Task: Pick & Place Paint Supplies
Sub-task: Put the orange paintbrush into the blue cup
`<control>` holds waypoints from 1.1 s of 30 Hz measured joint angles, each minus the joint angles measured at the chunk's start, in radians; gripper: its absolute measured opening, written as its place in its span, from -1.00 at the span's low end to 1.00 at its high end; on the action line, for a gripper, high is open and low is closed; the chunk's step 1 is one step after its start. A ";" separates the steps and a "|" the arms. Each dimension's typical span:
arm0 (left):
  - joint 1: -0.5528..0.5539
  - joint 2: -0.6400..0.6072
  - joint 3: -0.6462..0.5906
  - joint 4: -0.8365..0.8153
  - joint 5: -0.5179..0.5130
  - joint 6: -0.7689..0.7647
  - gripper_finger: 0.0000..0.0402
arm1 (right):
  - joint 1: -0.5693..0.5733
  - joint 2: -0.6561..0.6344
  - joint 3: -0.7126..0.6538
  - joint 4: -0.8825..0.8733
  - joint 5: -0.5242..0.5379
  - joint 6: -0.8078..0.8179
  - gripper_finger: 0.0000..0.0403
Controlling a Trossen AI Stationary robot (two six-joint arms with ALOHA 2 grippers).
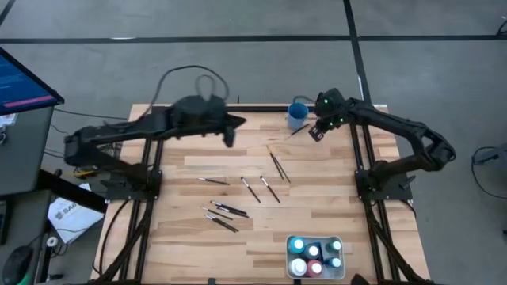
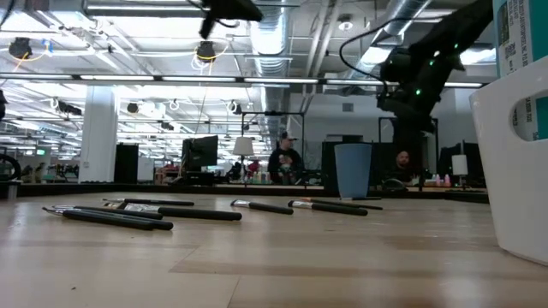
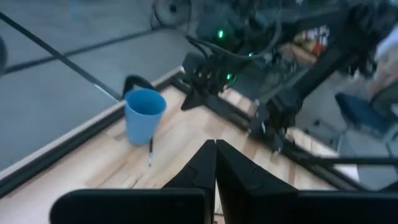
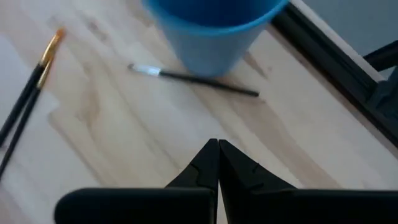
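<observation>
The left gripper [image 1: 230, 131] is hanging above the table [image 1: 174, 237] near its far edge, left of centre, fingers clenched together on nothing. Loose paintbrushes [image 1: 238, 198] are lying scattered across the middle of the table, a small cluster [image 1: 223, 215] toward the near side and a pair [image 1: 276, 165] further back. Another brush [image 4: 194, 79] is resting on the wood just beside the blue cup [image 1: 297, 115], which is standing at the far edge. The right gripper [image 1: 317, 131] is hovering just beside the cup, its fingers also pressed shut and empty. In the near right corner, the paint bottles [image 1: 314, 255] are sitting inside the white tray [image 1: 288, 247]. The brushes look light, thin and stiff, likely to roll; pinching one mid-handle seems the safest hold.
</observation>
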 joint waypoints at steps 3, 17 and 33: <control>0.000 -0.105 -0.093 0.046 -0.030 -0.040 -0.99 | -0.030 0.030 0.000 0.056 -0.098 0.034 -0.99; 0.000 -0.304 -0.357 0.227 -0.077 -0.166 -0.99 | -0.044 0.148 -0.001 0.163 -0.077 0.080 -0.43; 0.001 -0.303 -0.373 0.230 -0.080 -0.158 -0.99 | 0.107 0.196 0.000 0.224 -0.058 -0.060 -0.44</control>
